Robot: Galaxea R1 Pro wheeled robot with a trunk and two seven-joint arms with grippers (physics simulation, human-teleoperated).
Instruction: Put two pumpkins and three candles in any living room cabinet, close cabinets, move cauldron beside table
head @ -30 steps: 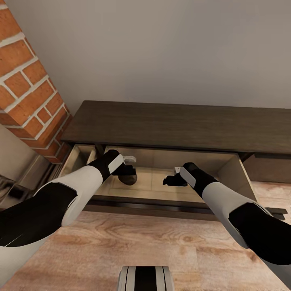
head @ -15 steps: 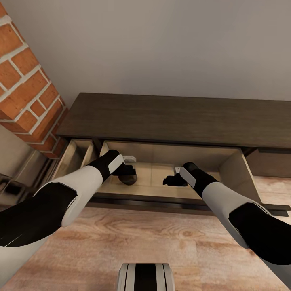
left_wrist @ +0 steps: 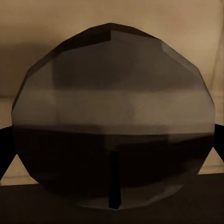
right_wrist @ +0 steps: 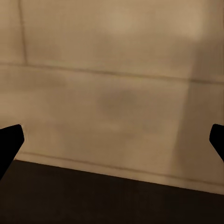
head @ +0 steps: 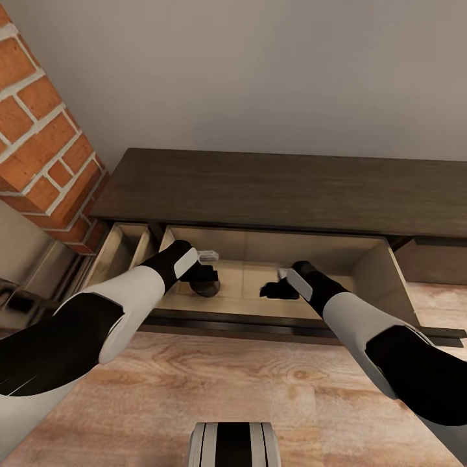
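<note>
One candle (left_wrist: 114, 121), a stubby, rigid, likely light cylinder best pinched across its round sides, sits clamped in the left gripper (head: 206, 280) over the cabinet (head: 279, 191) drawer's floor, while the right gripper (right_wrist: 112, 135) hangs beside it with jaws spread and empty.

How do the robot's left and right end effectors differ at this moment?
The left end effector is shut on a stubby grey-brown candle; the right end effector is open and holds nothing, its fingertips wide apart. Both hang over the open pale-lined drawer of the long dark-brown wooden cabinet.

Open drawer (head: 363, 272) floor lies bare beside the right gripper (head: 269, 290) — candle (head: 207, 286) blocks the left.
</note>
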